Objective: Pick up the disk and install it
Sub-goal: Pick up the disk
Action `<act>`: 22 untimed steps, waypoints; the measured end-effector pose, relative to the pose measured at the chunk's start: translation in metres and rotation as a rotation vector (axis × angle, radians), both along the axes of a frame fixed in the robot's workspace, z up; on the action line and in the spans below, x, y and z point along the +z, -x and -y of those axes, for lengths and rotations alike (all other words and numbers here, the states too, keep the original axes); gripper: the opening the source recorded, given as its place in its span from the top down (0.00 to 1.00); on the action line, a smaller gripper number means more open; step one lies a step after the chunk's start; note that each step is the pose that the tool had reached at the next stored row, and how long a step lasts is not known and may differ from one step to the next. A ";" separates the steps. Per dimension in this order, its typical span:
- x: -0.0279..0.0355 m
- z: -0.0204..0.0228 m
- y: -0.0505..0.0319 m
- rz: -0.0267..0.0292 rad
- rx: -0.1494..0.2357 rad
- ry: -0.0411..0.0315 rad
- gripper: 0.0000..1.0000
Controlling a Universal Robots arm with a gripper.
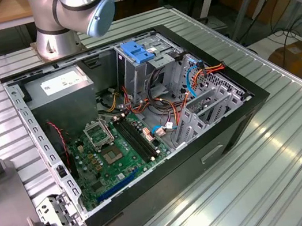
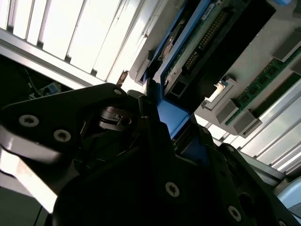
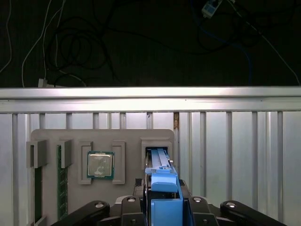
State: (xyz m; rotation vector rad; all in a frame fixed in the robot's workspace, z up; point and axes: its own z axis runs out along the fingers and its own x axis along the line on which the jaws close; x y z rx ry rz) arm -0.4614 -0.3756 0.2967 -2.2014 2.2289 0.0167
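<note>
The disk (image 3: 159, 157) stands on edge in a slot of a grey fixture plate (image 3: 127, 141), its blue side rail (image 3: 164, 188) facing the camera. In the second wrist view the disk (image 2: 202, 37) shows its green circuit board and a blue rail. My gripper (image 3: 164, 202) has a black finger on each side of the blue rail and looks shut on the disk; its dark fingers (image 2: 141, 141) hug the rail. The open computer case (image 1: 245, 114) lies on the ribbed metal table, with its blue-topped drive bay (image 1: 139, 50) at the far side.
A processor chip (image 3: 100, 165) and memory sticks (image 3: 59, 181) sit in other pockets of the fixture plate. Inside the case are the grey power-supply box (image 1: 61, 85), the motherboard (image 1: 114, 154) and orange and blue cables (image 1: 202, 71). The arm's base (image 1: 72, 13) stands behind the case.
</note>
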 end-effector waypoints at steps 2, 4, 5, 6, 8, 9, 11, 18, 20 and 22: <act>0.0013 0.0000 0.0000 0.0004 0.000 -0.0002 0.63; 0.0039 0.0000 0.0000 0.0001 0.000 -0.0001 0.63; 0.0052 0.0000 0.0000 0.0000 0.000 0.0000 0.63; 0.0073 0.0000 0.0000 0.0001 0.000 0.0000 0.63; 0.0128 0.0000 0.0000 0.0001 0.000 0.0000 0.63; 0.0147 0.0000 0.0000 0.0001 0.000 0.0000 0.63; 0.0186 0.0000 0.0000 0.0001 0.000 0.0000 0.63; 0.0361 0.0000 0.0000 0.0001 0.000 0.0000 0.63; 0.0425 0.0000 0.0000 0.0000 0.000 0.0000 0.63; 0.0509 0.0000 0.0000 0.0001 0.000 0.0000 0.63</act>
